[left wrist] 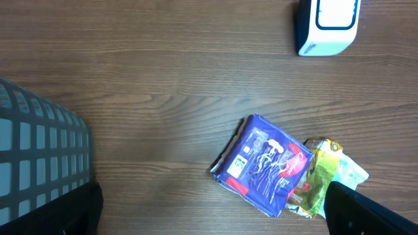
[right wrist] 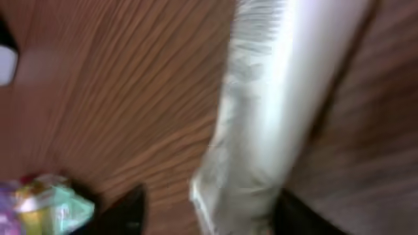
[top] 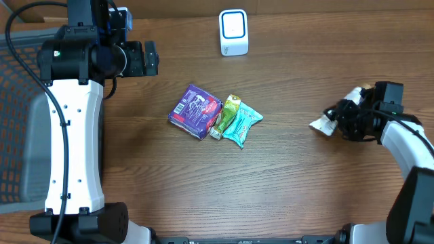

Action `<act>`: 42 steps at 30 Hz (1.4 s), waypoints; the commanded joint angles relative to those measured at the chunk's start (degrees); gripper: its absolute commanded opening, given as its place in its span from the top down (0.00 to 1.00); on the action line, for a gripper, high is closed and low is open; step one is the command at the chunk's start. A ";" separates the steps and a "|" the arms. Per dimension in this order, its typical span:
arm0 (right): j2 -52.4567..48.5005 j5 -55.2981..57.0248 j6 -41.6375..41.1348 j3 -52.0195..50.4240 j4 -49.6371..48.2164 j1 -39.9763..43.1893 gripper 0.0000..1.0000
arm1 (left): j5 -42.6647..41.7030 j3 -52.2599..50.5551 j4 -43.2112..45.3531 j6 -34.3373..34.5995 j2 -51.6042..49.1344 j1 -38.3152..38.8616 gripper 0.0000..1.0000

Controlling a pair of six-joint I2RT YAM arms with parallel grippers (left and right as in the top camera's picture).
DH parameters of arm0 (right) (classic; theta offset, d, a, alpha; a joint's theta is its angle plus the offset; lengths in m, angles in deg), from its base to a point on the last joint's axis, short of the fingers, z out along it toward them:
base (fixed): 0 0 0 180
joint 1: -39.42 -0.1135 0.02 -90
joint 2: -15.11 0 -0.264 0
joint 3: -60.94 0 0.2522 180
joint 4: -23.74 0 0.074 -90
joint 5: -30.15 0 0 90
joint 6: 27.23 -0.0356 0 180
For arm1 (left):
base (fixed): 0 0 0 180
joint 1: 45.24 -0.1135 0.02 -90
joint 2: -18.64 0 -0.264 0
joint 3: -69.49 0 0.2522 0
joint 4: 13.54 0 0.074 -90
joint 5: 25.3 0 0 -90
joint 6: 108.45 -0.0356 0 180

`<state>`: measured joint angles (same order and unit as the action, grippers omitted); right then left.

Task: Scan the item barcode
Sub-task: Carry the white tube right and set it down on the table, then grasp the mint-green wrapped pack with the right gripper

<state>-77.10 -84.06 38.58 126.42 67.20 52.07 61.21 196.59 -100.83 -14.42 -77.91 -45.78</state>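
Wooden table [top: 285,183]. White packet [top: 320,126] sits between the fingers of my right gripper [top: 333,120], grip unclear. Likely light, crinkly, slippery; I would pinch 1 sealed edge. My left gripper [top: 154,58] gapes wide, empty.

A pale packet [right wrist: 274,111] filled the right wrist view in heavy blur, its top cut off by the frame and its print unreadable. The right gripper [right wrist: 209,215] showed only as two dark stubs at the bottom edge, its hold on the packet impossible to judge. Overhead, cables [top: 349,115] masked its jaws. In the left wrist view, the scanner [left wrist: 328,26] and basket [left wrist: 39,163] ran off the frame, and the left gripper [left wrist: 212,215] appeared only as dark corners.
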 commanded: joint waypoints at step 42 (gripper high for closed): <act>-14.67 5.60 -31.52 6.73 -13.35 -40.87 0.81 | -0.44 0.33 0.07 -1.29 -0.09 -0.20 0.00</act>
<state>-90.93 -79.95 7.35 132.57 54.21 11.81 61.24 196.59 -100.86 -14.42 -77.91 -45.78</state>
